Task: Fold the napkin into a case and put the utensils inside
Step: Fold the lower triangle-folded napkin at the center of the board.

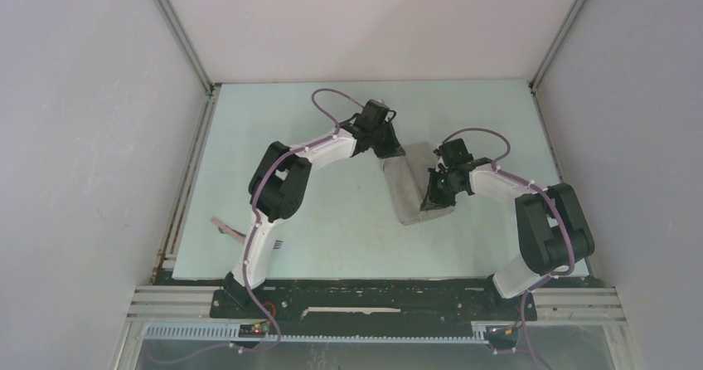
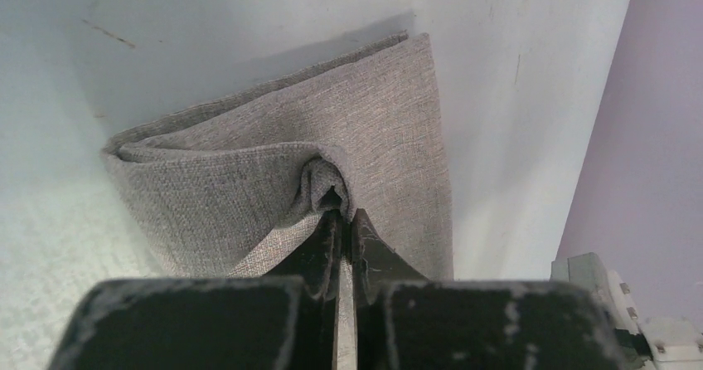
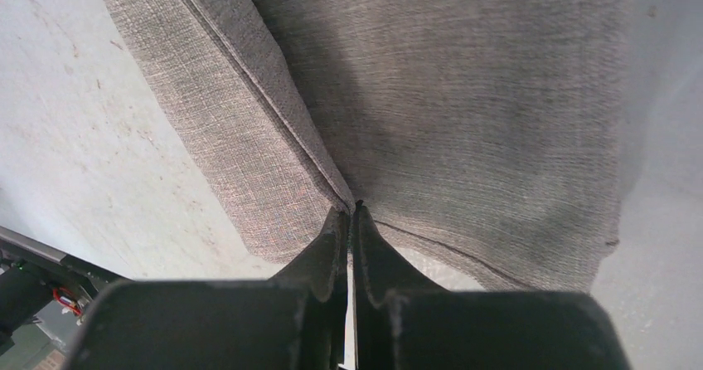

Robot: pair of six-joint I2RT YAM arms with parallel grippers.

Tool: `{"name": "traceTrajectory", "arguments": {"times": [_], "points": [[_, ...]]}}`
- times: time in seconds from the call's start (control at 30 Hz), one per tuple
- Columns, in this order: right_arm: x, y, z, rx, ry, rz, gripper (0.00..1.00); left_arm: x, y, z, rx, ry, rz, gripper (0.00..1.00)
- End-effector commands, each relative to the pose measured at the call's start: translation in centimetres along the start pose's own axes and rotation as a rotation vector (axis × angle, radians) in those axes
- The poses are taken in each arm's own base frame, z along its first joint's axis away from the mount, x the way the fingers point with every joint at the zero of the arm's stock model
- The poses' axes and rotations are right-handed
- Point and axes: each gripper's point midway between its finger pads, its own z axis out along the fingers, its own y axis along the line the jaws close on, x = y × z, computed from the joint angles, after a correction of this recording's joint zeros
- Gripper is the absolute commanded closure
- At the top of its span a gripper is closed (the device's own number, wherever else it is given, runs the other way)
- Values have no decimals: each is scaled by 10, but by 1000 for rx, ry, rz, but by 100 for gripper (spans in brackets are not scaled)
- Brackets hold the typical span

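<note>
The utensils [image 1: 230, 228] lie on the table [image 1: 348, 237] by the left arm's base, partly hidden. At mid-table the right gripper [image 3: 352, 214] pinches the folded napkin's [image 1: 408, 189] nearer edge, jaws almost touching; the left gripper [image 2: 340, 214] nips a bunched fold at its far end.

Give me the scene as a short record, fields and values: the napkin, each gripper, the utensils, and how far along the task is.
napkin: light-grey cloth, folded into a narrow layered strip, lying mid-table
left gripper: fingers shut, pinching a bunched fold at the strip's far end
right gripper: fingers shut on a folded edge on the strip's right side
utensils: pinkish handles near the table's left front, partly hidden, apart from the napkin
table: pale green surface
progress: folding under way; utensils not yet inside
</note>
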Motion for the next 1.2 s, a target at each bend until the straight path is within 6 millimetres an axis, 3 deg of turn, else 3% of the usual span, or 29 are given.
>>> {"name": "traceTrajectory", "arguments": {"times": [0.0, 0.8, 0.9, 1.03, 1.1, 1.17], "points": [[-3, -6, -10, 5, -33, 7, 100, -14, -25, 1, 63, -27, 47, 96], [-4, -19, -1, 19, 1, 15, 100, -4, -20, 33, 75, 35, 41, 94], [-11, -18, -10, 39, -13, -1, 83, -3, -18, 35, 72, 37, 41, 94], [-37, -16, -42, 131, -132, -71, 58, -3, -19, 36, 74, 37, 41, 94], [-49, 1, -55, 86, -195, -117, 47, -3, -20, 36, 76, 39, 40, 94], [-54, 33, -57, -77, -209, -142, 39, -4, -20, 36, 78, 36, 40, 94]]}}
